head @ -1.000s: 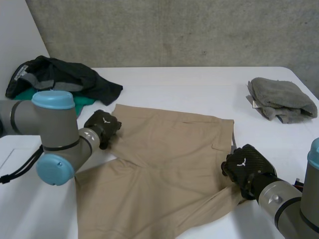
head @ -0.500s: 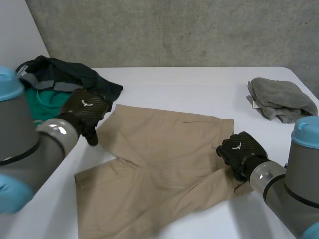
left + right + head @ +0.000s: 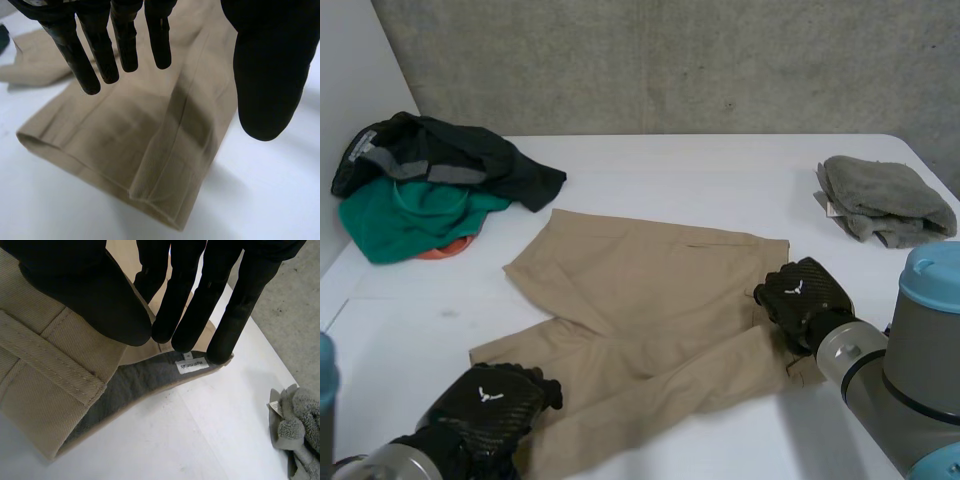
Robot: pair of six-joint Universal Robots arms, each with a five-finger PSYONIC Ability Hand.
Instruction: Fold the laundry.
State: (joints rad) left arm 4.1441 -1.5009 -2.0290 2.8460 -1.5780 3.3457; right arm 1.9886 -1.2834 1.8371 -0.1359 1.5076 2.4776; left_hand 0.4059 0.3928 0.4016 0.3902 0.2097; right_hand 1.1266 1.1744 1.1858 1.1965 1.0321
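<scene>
**A:** Where do the shorts lie?

**B:** The shorts (image 3: pixel 650 300) are flat in the middle of the surface (image 3: pixel 700 170). The waist is to the right and both legs point left, so the long axis runs left to right.

**A:** And the hands?

**B:** There is one at each end. The right hand (image 3: pixel 802 300) is on the waistband (image 3: pixel 55 360) at the right edge. Its fingers (image 3: pixel 190 315) are on the grey inner side and its thumb (image 3: pixel 85 290) on the tan outer side, pinching the band between them. The left hand (image 3: pixel 490 400) is at the near left, over the hem (image 3: pixel 100 170) of the near leg.

**A:** Is the left one holding anything?

**B:** No. Its fingers (image 3: pixel 77 60) are straight and spread wide of the thumb, hanging above the cloth. The hem lies just beyond the fingertips, crosswise to them.

**A:** So what does the next move turn on?

**B:** I think it turns on that gap. The left hand is much the nearer to the hem, and it needs to come down and close on it. With the right hand already gripping the waist, each end of the long axis would then be held.
</scene>
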